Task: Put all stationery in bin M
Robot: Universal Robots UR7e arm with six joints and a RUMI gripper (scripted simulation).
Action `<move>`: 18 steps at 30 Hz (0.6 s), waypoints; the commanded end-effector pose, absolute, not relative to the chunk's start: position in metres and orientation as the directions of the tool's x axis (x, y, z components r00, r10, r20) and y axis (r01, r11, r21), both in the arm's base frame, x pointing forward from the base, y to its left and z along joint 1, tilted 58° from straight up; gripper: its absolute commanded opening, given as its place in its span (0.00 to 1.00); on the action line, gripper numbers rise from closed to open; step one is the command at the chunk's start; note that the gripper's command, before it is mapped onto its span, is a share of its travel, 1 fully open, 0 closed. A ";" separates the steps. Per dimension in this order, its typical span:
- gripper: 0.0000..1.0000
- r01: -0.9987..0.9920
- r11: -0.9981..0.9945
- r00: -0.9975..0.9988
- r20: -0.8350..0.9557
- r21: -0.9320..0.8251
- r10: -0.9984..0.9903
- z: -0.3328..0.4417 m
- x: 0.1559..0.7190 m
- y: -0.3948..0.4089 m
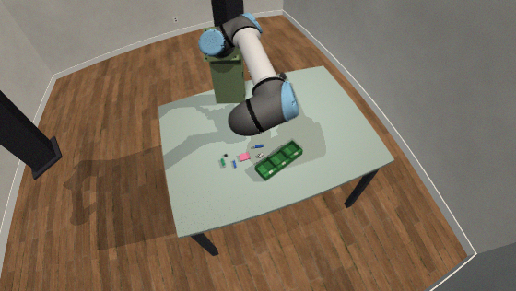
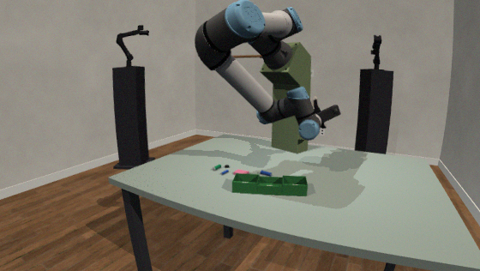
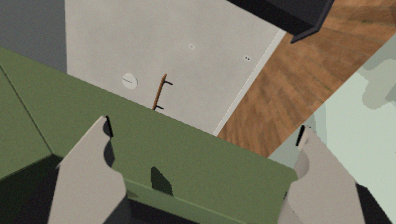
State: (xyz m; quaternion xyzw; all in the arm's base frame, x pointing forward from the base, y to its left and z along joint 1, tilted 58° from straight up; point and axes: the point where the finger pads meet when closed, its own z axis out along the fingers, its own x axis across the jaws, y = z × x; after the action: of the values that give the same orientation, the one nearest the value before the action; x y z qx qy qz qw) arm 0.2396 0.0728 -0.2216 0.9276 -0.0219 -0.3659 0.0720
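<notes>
While the arm hangs folded above the bench point(image 1: 295, 193), its pincer point(image 3: 200, 170) gapes wide, holding nothing. Small items lie beside the green bins point(image 1: 279, 160).

Arm point(image 2: 244, 81) folded high, elbow raised, wrist level, claw point(image 3: 200, 165) fully spread, holding nothing

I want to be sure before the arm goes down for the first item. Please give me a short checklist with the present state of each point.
1. Hand open, nothing between the fingers: ok.
2. Hand above the items: not ok; it faces the green pedestal, away from them.
3. Green bin row upright: ok.
4. Bin marked M identified: cannot tell; no letters are legible.
5. Items lying free on the table: ok; the pink item lies apart from the bins.
6. Bins holding nothing: cannot tell.
</notes>
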 end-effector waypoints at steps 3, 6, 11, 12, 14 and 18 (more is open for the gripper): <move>1.00 0.013 -0.989 0.731 -0.676 0.149 -0.093 -0.221 0.239 0.073; 1.00 0.013 -0.989 0.731 -0.676 0.149 -0.093 -0.221 0.239 0.073; 1.00 0.013 -0.989 0.731 -0.676 0.149 -0.093 -0.221 0.239 0.073; 1.00 0.013 -0.989 0.731 -0.676 0.149 -0.093 -0.221 0.239 0.073; 1.00 0.013 -0.989 0.731 -0.676 0.149 -0.093 -0.221 0.239 0.073; 0.04 -0.027 -0.988 0.752 -0.648 0.153 -0.120 -0.214 0.243 0.070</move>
State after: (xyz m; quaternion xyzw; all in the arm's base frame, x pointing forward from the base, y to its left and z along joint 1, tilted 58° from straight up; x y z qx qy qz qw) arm 0.2396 0.0728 -0.2216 0.9276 -0.0219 -0.3658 0.0720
